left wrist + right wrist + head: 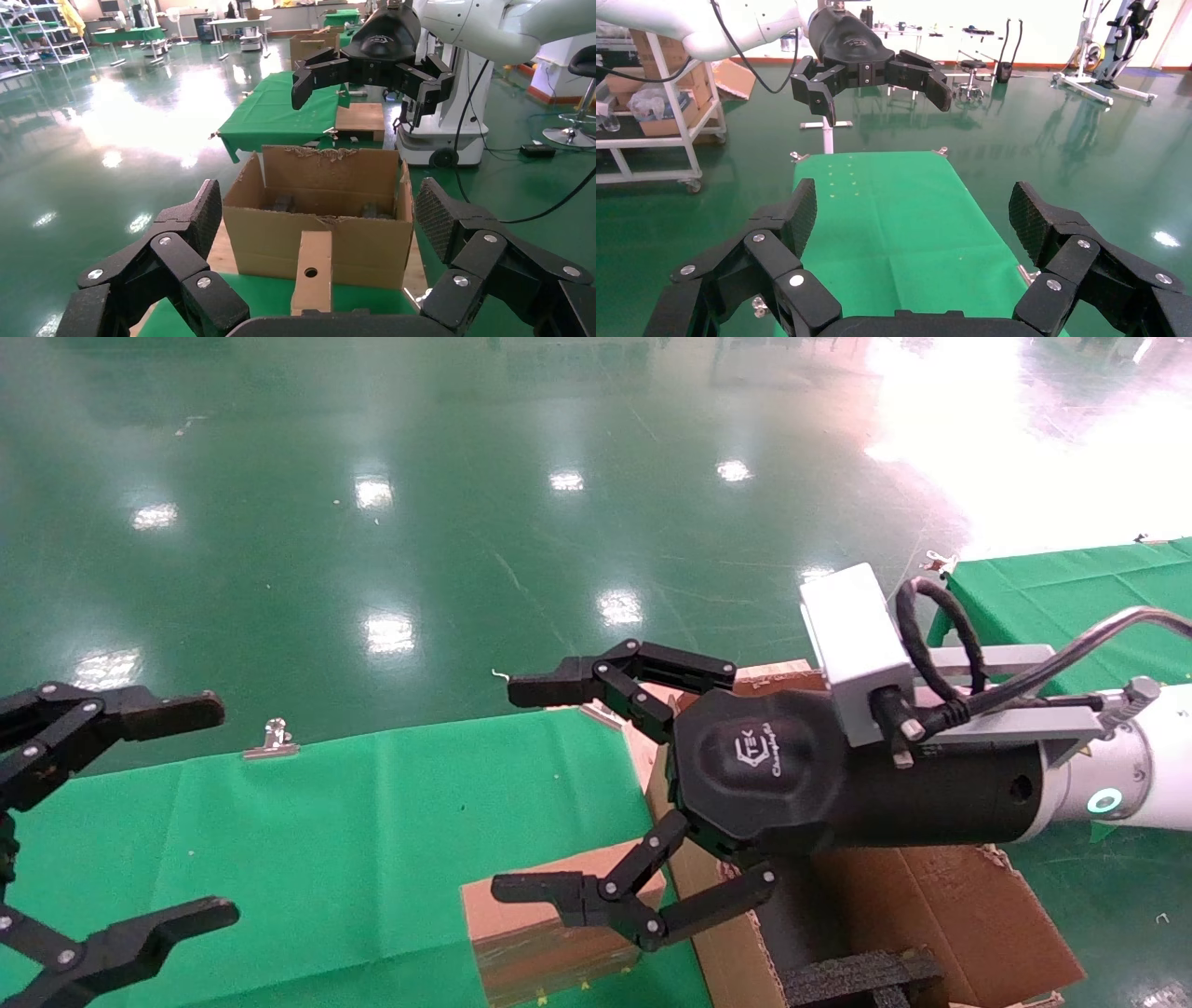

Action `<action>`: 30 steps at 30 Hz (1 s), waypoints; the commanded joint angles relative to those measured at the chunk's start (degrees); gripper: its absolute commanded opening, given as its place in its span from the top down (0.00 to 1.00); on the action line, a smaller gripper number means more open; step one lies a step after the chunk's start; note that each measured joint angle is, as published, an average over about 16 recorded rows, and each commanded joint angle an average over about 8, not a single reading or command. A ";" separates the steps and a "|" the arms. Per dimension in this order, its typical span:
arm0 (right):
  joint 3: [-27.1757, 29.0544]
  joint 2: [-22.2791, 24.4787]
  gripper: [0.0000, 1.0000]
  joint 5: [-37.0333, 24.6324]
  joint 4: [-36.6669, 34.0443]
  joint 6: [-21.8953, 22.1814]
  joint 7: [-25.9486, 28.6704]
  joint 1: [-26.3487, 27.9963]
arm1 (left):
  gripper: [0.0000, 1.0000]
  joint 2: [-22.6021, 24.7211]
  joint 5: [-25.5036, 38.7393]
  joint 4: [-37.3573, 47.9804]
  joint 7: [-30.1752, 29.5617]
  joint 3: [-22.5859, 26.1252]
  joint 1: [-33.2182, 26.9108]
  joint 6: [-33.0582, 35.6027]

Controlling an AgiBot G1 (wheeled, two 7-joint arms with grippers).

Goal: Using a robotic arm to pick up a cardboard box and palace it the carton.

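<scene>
Glossy green factory floor [391, 505] fills the background on my feed, with a green-clothed surface [354, 840] low in the head view; a small metal clip [272, 740] sits on its far edge; the right gripper [559, 794], black and multi-linked on the white jointed robotic arm [1145, 766] with a grey camera block [852, 635] and black cable [931, 626], hangs in the air with its jaws spread wide and nothing between them; the small flat brown cardboard box [535, 933] with glossy tape on its wide face lies on the surface directly beneath the lower finger of those jaws, apart from it; I see the same box [313, 270] end-on in the left wrist view, its narrow face showing a round hole, standing between the left jaws and the carton; the large brown corrugated carton [941, 905] with ragged torn flaps sits just beside the box, under the right wrist, black foam inserts [857, 980] showing inside; the left gripper [140, 822], all black, hovers over the near left end of the surface with its jaws also spread and empty, well apart from the box; the two grippers face each other across the cloth.
</scene>
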 commanded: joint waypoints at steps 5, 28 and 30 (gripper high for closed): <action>0.00 0.00 0.00 0.00 0.00 0.00 0.00 0.00 | 0.00 0.00 0.00 0.00 0.00 0.00 0.00 0.00; -0.19 0.09 0.00 -0.42 -0.16 -0.08 0.06 -0.04 | 1.00 0.00 0.00 0.00 0.00 0.00 0.00 0.00; -0.63 0.27 0.00 -1.34 -0.34 -0.12 0.26 0.14 | 1.00 0.00 0.00 0.00 0.00 0.00 0.00 0.00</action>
